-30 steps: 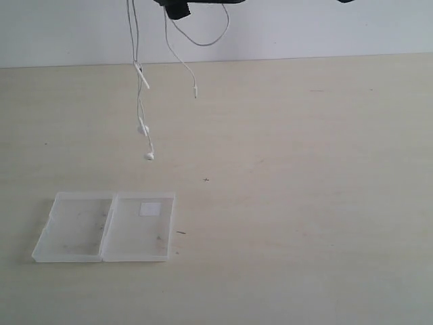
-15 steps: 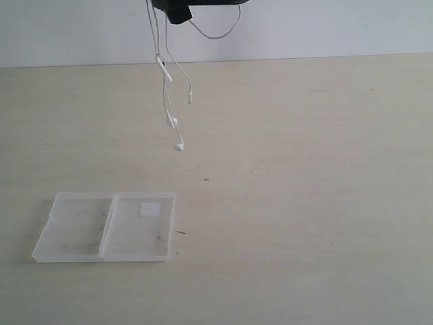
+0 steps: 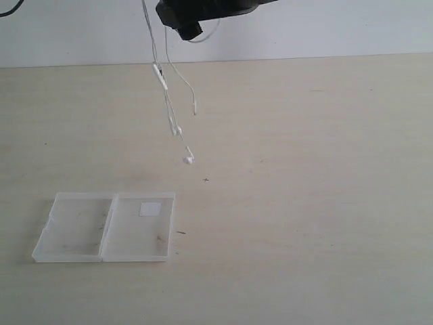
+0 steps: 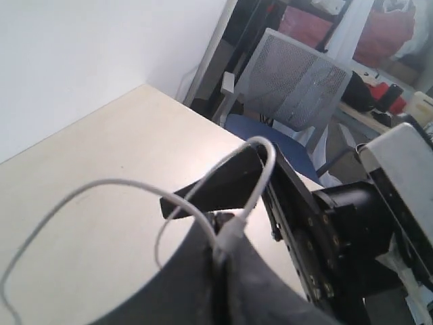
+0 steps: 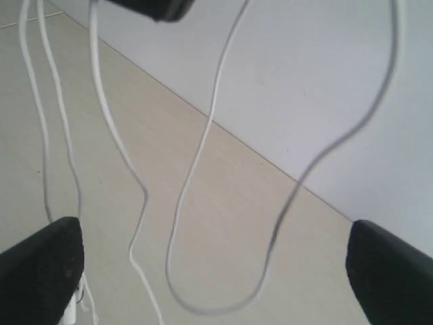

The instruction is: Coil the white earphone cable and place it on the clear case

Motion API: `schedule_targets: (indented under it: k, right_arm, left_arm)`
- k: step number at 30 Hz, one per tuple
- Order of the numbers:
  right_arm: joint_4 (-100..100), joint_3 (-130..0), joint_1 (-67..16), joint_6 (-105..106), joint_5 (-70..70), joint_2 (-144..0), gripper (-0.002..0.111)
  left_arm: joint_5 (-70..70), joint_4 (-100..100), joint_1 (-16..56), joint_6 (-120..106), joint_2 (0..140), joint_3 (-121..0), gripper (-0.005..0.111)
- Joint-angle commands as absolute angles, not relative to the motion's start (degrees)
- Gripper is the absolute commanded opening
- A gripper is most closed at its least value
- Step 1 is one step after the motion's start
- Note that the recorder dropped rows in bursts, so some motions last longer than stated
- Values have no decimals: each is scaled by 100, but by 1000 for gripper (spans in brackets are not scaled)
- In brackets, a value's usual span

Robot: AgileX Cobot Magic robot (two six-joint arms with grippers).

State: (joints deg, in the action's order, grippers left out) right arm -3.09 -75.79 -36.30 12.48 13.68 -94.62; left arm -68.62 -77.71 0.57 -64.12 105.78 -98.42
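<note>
The pale bench [image 3: 304, 203] fills your exterior view. At its 12 o'clock edge sits a black arm housing [image 3: 203, 10], and that view does not tell you how any jaws stand. The left wrist view does: the left gripper [image 4: 222, 256] is pinched together on the white earphone cable [image 3: 164, 95], with a loop arching out above it. The right wrist view shows the right gripper [image 5: 215, 267], spread wide and holding nothing, with cable strands dangling between its fingertips [image 5: 40, 271].

Toward 8 o'clock on the bench lies the clear case [image 3: 74, 233], open flat, with its white sticker [image 3: 149, 208] on the 3 o'clock half. The cable hangs at 1 o'clock from the case, well apart from it. Down its length you see the inline remote [image 3: 160, 76], the plug [image 3: 195, 108], the upper earbud [image 3: 177, 130] and the lower earbud [image 3: 189, 160].
</note>
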Motion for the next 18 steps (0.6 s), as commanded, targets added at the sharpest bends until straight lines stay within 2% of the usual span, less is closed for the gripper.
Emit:
schedule_targets:
  k: [1, 18]
  right_arm:
    - [-268, -7577, -3598, 1284, 1358, -9401, 105]
    - [-1339, -7577, -3598, 1295, 763, -9610, 105]
  left_arm:
    - [-6996, -7994, -7, -6546, 10650, -9878, 0]
    - [-6996, -8784, 3, -6824, 10761, -9878, 0]
